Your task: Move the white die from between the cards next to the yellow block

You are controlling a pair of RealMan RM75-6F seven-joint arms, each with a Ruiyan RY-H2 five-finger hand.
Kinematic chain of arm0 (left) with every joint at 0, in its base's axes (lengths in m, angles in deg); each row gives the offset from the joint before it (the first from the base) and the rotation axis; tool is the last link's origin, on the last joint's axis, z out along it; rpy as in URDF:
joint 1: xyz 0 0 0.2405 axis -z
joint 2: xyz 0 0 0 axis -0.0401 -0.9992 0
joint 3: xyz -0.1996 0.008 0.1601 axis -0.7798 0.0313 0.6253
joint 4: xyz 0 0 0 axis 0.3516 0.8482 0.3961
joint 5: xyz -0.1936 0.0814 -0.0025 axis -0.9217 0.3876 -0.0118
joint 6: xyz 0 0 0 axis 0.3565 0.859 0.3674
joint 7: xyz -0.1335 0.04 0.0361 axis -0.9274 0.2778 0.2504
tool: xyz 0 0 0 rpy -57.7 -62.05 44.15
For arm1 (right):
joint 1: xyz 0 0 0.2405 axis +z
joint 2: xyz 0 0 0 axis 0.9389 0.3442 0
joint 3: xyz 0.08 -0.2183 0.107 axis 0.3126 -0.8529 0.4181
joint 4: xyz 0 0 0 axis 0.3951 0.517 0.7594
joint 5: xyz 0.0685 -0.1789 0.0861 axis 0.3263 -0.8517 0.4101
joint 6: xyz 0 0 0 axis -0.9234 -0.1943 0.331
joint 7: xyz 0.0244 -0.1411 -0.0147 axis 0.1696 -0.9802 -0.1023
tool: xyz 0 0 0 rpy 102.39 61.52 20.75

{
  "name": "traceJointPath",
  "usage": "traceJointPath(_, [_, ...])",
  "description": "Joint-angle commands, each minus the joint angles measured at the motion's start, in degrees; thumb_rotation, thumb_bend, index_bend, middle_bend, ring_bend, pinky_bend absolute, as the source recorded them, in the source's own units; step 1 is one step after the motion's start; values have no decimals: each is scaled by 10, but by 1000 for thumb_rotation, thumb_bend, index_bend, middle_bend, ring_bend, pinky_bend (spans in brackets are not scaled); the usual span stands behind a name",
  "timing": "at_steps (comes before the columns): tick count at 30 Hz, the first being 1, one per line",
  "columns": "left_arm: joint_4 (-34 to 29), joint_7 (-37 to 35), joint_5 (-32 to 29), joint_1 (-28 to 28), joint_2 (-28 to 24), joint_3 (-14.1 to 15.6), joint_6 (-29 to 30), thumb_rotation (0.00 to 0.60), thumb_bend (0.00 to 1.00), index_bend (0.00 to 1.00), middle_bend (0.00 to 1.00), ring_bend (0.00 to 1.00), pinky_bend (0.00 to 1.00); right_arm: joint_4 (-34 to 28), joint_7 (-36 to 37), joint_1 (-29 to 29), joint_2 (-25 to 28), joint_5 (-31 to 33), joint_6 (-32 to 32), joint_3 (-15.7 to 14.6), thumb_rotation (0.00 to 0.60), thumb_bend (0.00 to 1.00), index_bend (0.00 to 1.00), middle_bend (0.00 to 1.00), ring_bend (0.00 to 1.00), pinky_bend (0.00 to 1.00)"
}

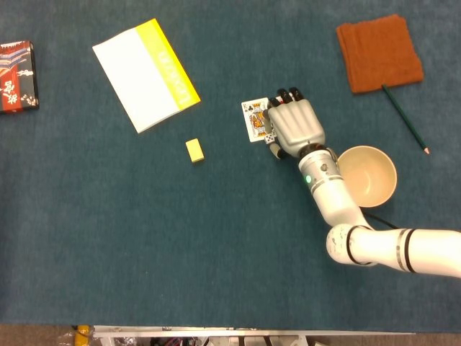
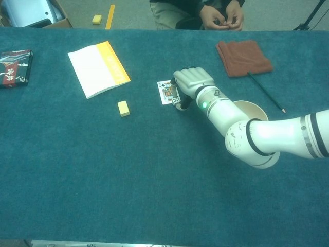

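- Right hand (image 1: 292, 128) seen palm-down over the cards, fingers curled together and covering the second card; thumb side low against the white die (image 1: 269, 136)
- Die located at the lower right corner of the visible king card (image 1: 255, 119), touching the hand's edge, resting on the table (image 1: 144, 238); could not tell whether truly pinched or merely touched (contact hidden under the palm in both views)
- Yellow block (image 1: 194, 150) sat well apart to the left, below the yellow-and-white booklet (image 1: 144, 73)
- Risks judged: die squirting out sideways if pinched off-centre; card dragged or lifted along with the die, given the overlap; die rolling on release near the block
- Left hand absent from both views
- Bowl (image 1: 374, 173) just beside the right forearm, liable to be nudged on a rightward sweep
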Motion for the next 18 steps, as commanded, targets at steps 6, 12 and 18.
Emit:
traceJointPath(6, [6,-4,0,-3,1,1,2,600,410,176,271,173,175,7,5,1,-3,0,2,2,600,283,555,300,101,100])
traceJointPath(12, [8,-5,0,-4,2,0,4,600,410,176,271,173,175,-19,33,-8,14,-22,-5,11,600,284,569,307,101,100])
traceJointPath(18, [15,-9,-6,-8,4,1,5,600,410,176,271,173,175,-89,66,-30,63,-60,-26,13,600,284,569,310,101,100])
